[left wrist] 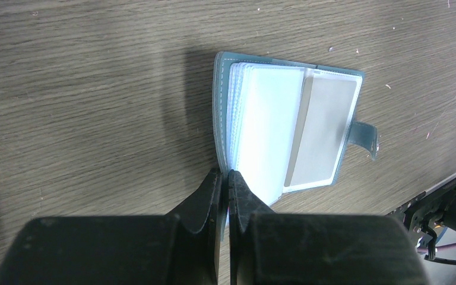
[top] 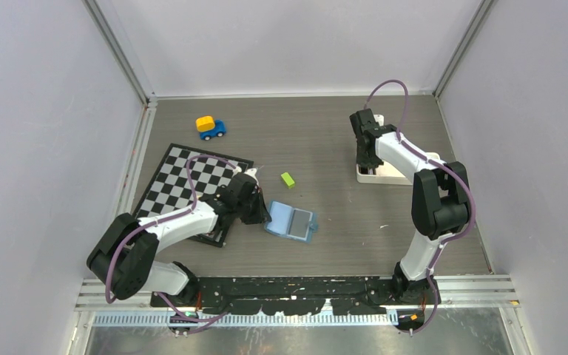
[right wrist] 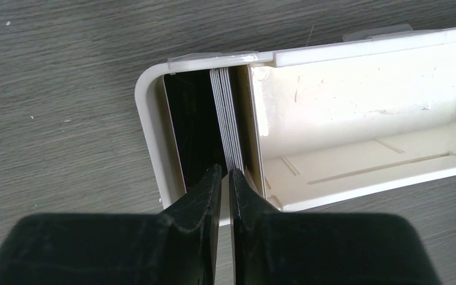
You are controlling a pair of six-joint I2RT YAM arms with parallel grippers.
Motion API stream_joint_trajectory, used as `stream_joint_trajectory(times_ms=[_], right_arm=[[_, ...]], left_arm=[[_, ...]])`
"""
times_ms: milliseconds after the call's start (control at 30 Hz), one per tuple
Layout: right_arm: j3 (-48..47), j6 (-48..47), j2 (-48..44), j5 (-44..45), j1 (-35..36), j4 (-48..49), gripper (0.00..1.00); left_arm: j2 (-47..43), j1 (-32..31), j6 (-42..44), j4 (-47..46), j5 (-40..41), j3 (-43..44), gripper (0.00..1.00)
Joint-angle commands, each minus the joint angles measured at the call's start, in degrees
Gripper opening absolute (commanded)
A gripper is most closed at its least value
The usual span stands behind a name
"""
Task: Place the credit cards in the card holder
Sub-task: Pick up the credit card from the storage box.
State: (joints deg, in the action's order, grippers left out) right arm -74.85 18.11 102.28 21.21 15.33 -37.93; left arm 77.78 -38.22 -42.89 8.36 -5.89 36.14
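Two arms stand at the near edge of the bench (top: pixel 325 133), the left arm (top: pixel 185 222) reaching inward and the right arm (top: pixel 433 200) stretched toward the far right. Nearest lies the card holder (top: pixel 292 222), open on the bench just in front of the left arm. The overhead view gives it only as a blue patch with a grey one on it. The left wrist view shows much more: pale blue leaves fanned inside the teal cover (left wrist: pixel 285 136), a grey card (left wrist: pixel 323 133) lying on the right-hand leaf, and the snap tab (left wrist: pixel 365 139) sticking out beyond it. That view also shows the left jaws clenched together on the holder's near left edge, which the arm hides from above. Beyond the holder sit a lime-green block (top: pixel 288 179) and, to its left, a checkered board (top: pixel 185 177) partly under the left arm. Farther right, the white tray (top: pixel 373 176) is mostly covered by the right arm from above. The right wrist view looks into its rounded end (right wrist: pixel 356 113), where the credit cards (right wrist: pixel 228 119) stand on edge as a thin grey stack beside a black card (right wrist: pixel 193 130) leaning against the wall. The right jaws stand almost together at the stack's near end, and the grey edges appear to run between the tips. Farthest back is a blue and yellow toy car (top: pixel 211 127).
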Motion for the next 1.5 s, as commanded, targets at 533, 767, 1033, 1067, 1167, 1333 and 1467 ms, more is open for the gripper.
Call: stream_joint_trajectory(times_ms=[533,767,1033,1067,1167,1333,1467], right_arm=[[-1.89,-0.4,-0.84,7.88,-0.09,-0.46,0.21],[-2.14,-1.02,-0.33,5.5,-0.06,-0.19,0.32],[-2.95,-1.96,2.02,4.73,-0.04,-0.3,0.43],[-3.18,-1.94,2.51,4.93,-0.04,-0.56,0.43],[-3.68,-1.79,3.71,6.98,-0.04,-1.18,0.43],[-4.18,-1.55,3.56,11.02,-0.04,-2.24,0.42],[-4.11,-1.54,1.81,12.75,-0.04,-2.28,0.42]], left_arm=[[0.36,0.23,1.01,-0.2,-0.39,0.42,0.0],[0.27,0.23,1.06,-0.06,-0.34,0.34,0.0],[0.62,0.23,1.06,-0.1,-0.51,0.5,0.0],[0.69,0.19,1.06,-0.08,-0.5,0.51,0.0],[0.62,0.25,1.07,-0.04,-0.46,0.43,0.0],[0.62,0.19,1.14,-0.09,-0.43,0.42,0.0],[0.71,0.2,1.08,-0.16,-0.51,0.42,0.0]])
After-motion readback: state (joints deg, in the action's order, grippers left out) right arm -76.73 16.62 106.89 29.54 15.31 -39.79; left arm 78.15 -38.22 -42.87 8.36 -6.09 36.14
